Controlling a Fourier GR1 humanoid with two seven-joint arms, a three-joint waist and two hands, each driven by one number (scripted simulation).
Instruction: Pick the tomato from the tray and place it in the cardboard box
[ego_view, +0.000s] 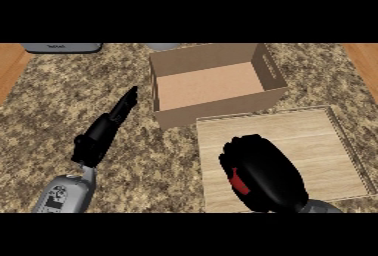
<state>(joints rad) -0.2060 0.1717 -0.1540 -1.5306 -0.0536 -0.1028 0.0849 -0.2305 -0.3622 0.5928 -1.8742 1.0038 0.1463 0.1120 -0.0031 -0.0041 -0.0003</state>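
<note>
**A:** Where do you stand on the job?

**B:** Early to middle. Your right hand (262, 175) sits low over the wooden tray (325, 145), fingers curled round something. A sliver of red shows under them, at the hand's left side. I judge that to be the tomato (238, 181); the rest of it is hidden by the hand.

**A:** Is it lifted?

**B:** You cannot tell from this view. The hand and the red patch are over the tray's near left part, nowhere near the box.

**A:** And the box?

**B:** The cardboard box (214, 85) stands just beyond the tray's far left corner, top open, nothing seen inside it.

**A:** Left hand?

**B:** Your left hand (107, 127) lies out on the counter (66, 95) to the left of the box, fingers straight and together, holding nothing. It has no part in this.

**A:** So what is left for you?

**B:** The grasp looks made. Still to do: raise it, carry it up and left over the box's near wall, let go inside.
</note>
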